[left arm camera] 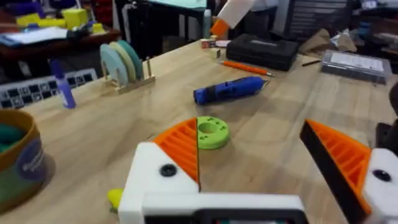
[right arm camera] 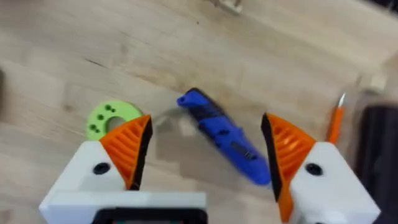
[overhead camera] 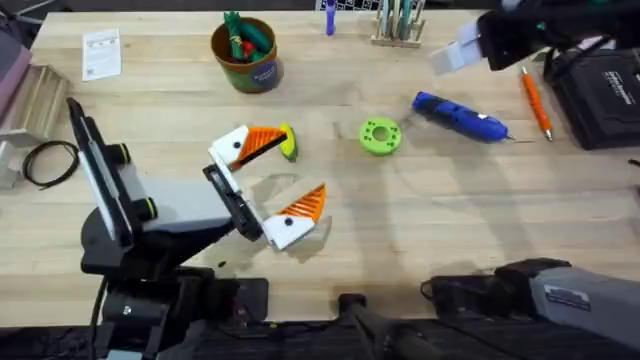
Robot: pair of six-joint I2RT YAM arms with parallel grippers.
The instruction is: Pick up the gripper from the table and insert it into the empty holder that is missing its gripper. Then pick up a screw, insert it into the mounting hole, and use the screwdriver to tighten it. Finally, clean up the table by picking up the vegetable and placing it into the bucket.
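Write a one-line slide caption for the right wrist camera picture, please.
Right gripper open above the blue screwdriver lying on the wooden table, green holed disc beside it.

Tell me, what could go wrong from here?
1. The left gripper is open beside the corn; a finger might nudge it away instead of straddling it.
2. The right gripper hangs open above the screwdriver, which lies slanted between the fingers. A poor close could roll it toward the orange tool.
3. The bucket already holds toy vegetables, so the corn might bounce out.
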